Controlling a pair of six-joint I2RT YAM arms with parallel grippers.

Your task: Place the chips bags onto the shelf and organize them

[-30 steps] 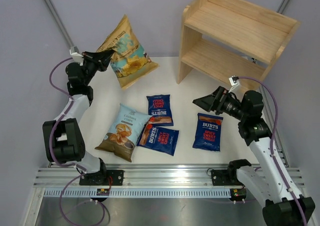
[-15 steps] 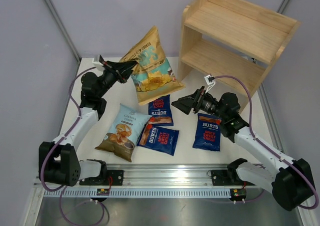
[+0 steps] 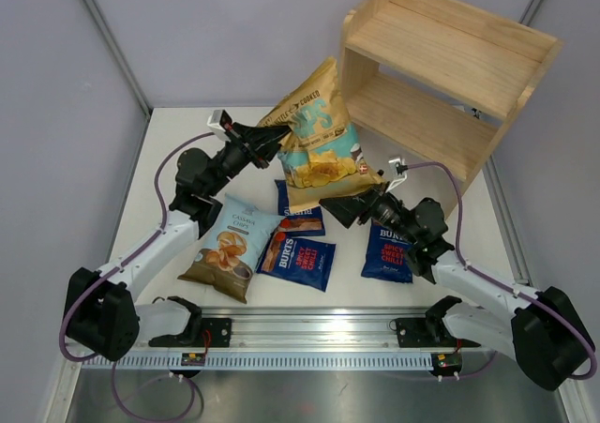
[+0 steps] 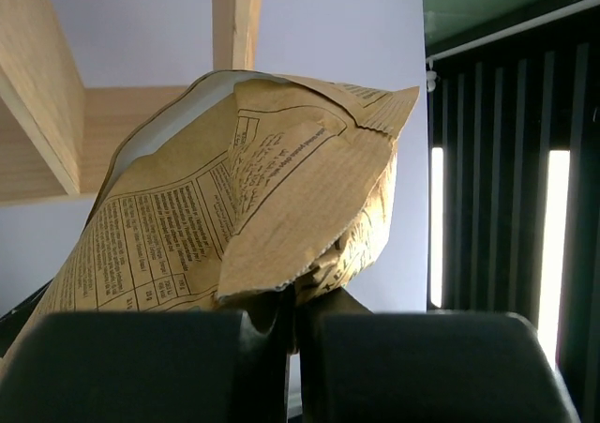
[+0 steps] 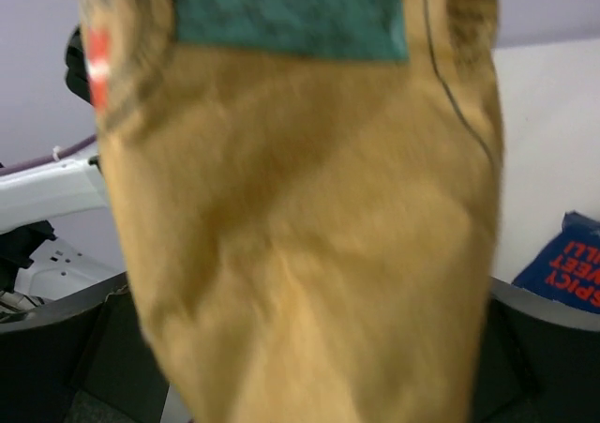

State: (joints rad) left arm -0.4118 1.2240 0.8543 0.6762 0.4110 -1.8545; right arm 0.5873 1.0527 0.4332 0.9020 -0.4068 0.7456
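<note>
Just off the shelf (image 3: 441, 67), at its eight o'clock, the tan bag (image 3: 319, 137) hung aloft; it looked light, puffy and easily crushed. The left gripper (image 3: 274, 142) pinched its bunched side, likely the safest hold. The right gripper (image 3: 337, 205), jaws spread, bracketed its six o'clock end.

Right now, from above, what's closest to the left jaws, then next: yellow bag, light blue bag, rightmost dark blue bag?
1. Yellow bag: pinched in the left jaws.
2. Light blue bag: front left.
3. Rightmost dark blue bag: front right.
</note>
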